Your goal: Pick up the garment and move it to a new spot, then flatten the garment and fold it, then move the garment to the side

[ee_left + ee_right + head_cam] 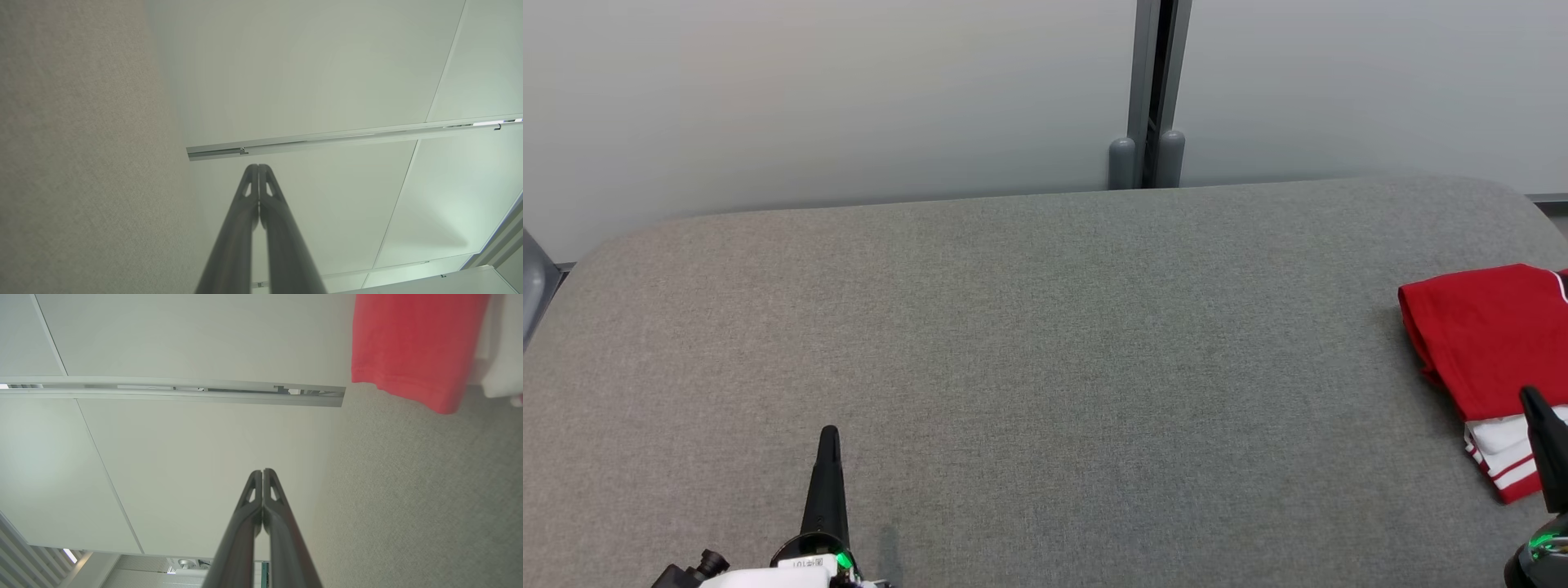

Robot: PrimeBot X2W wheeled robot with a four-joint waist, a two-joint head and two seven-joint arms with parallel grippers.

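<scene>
The garment is red with white and red-striped trim, folded into a compact stack at the far right of the grey cushioned surface. A red edge of the garment also hangs into the top right of the right wrist view. My right gripper stands at the lower right, its dark tip over the garment's white trim, jaws shut with nothing between them; the same shut pair shows as the right gripper. At the lower left my left gripper points up, shut and empty, far from the garment, and appears again as the left gripper.
A pale wall runs behind the surface, with a grey vertical post at the back centre. The surface's rounded corners fall away at the far left and far right. A wide stretch of bare grey fabric lies between the two grippers.
</scene>
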